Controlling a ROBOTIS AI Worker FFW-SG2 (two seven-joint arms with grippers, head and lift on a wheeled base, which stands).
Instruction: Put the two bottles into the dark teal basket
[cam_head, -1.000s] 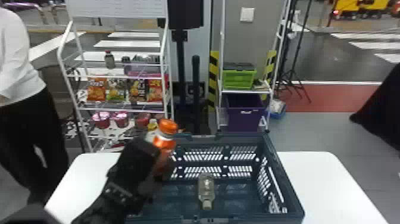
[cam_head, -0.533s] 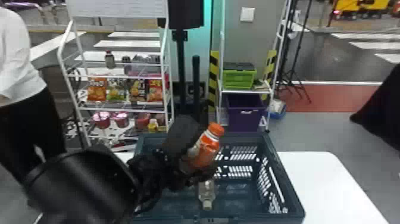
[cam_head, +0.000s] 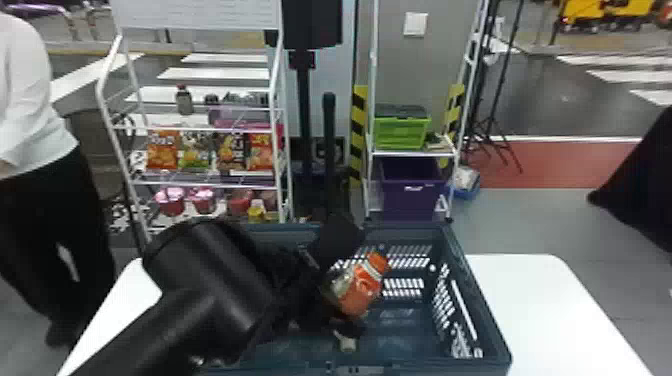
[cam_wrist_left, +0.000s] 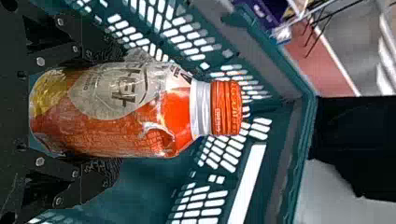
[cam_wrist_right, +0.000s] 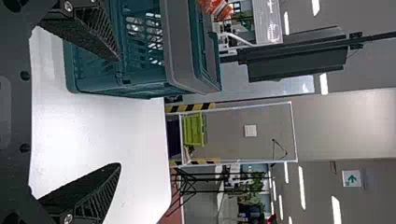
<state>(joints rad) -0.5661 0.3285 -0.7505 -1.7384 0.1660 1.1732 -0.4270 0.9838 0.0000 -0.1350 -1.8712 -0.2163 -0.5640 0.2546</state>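
Your left claw (cam_head: 345, 290) is holding the orange bottle (cam_head: 361, 290), its two fingers closed in against opposite sides of the body. The bottle lies between them with its base toward the claw's palm and its orange cap (cam_wrist_left: 226, 108) sticking out past the fingertips. You have it tilted, cap end up and leaning toward your right, within the opening of the dark teal basket (cam_head: 482, 305); you can't tell how far its base is from the basket's floor. The second bottle (cam_head: 347, 343), a pale one, is down inside the basket, partly hidden by the left claw, with its neck end visible just below the held bottle in the head view. Your right claw (cam_wrist_right: 117, 112) is spread wide, with the white surface (cam_wrist_right: 100, 135) beyond its fingers and the basket near one of them
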